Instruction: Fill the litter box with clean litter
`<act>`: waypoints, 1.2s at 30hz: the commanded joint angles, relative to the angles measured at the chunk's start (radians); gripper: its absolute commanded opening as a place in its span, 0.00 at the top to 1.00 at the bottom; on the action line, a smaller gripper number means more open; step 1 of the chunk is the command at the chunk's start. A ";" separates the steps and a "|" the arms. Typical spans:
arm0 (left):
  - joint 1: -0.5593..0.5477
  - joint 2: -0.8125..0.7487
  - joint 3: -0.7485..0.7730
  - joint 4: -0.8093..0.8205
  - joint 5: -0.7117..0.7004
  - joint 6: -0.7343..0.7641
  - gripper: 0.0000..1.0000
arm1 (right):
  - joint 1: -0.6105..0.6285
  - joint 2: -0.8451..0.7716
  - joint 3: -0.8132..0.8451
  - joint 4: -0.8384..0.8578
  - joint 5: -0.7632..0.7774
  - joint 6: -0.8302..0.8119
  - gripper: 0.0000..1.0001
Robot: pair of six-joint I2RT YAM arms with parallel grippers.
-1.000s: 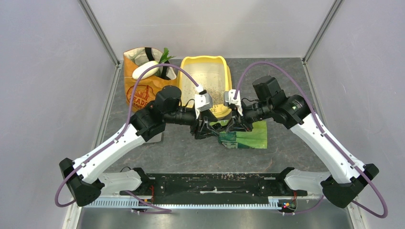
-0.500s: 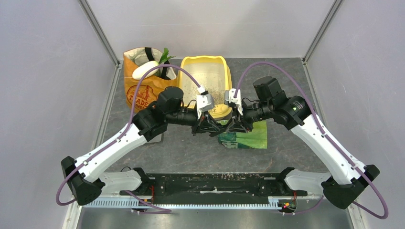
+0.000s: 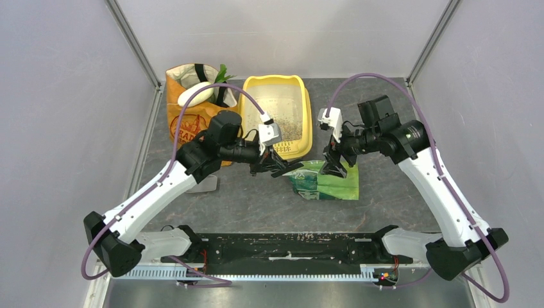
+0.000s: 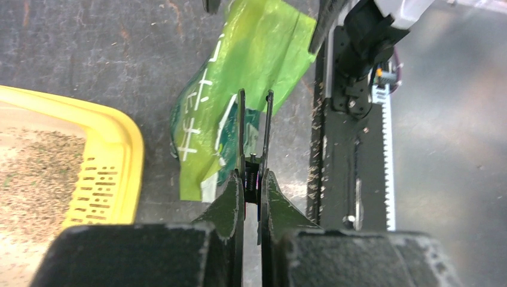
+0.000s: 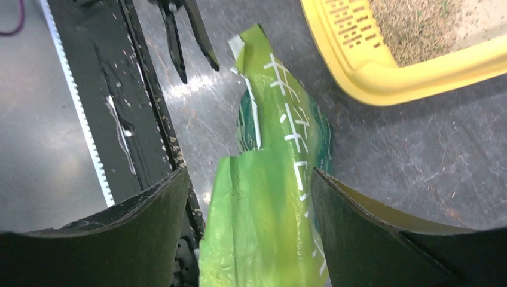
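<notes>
The yellow litter box stands at the back centre with grey-brown clean litter spread in its pale basin. Its slotted end and rim show in both wrist views. A green foil bag lies on the table just in front of the box. My left gripper is shut, and its thin fingertips hover over the bag's left end with nothing between them. My right gripper is open above the bag's far edge, with the bag showing between its spread fingers.
An orange paper grocery bag holding a white item and greens stands left of the litter box, behind the left arm. The black base rail runs along the near edge. Grey walls close in the table on three sides.
The right gripper opened and drew back to the right, away from the left gripper. The left gripper closed and shifted a little left. The green bag lies uncovered on the table.
</notes>
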 commanded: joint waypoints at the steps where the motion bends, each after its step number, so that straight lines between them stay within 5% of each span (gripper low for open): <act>1: 0.025 0.049 0.080 -0.107 0.036 0.219 0.98 | -0.014 0.053 0.004 -0.088 0.061 -0.145 0.20; 12: 0.057 0.110 0.104 -0.124 0.036 0.360 0.98 | -0.061 0.110 -0.060 -0.041 0.170 -0.202 0.33; 26: 0.055 0.257 0.152 -0.174 0.006 0.487 0.98 | -0.116 0.073 -0.147 -0.051 0.115 -0.314 0.73; 32: 0.055 0.253 0.175 -0.200 -0.023 0.525 0.98 | -0.116 0.071 -0.154 -0.047 0.099 -0.347 0.99; 36: 0.056 0.248 0.180 -0.273 -0.068 0.583 0.98 | -0.116 0.070 -0.155 -0.047 0.091 -0.350 1.00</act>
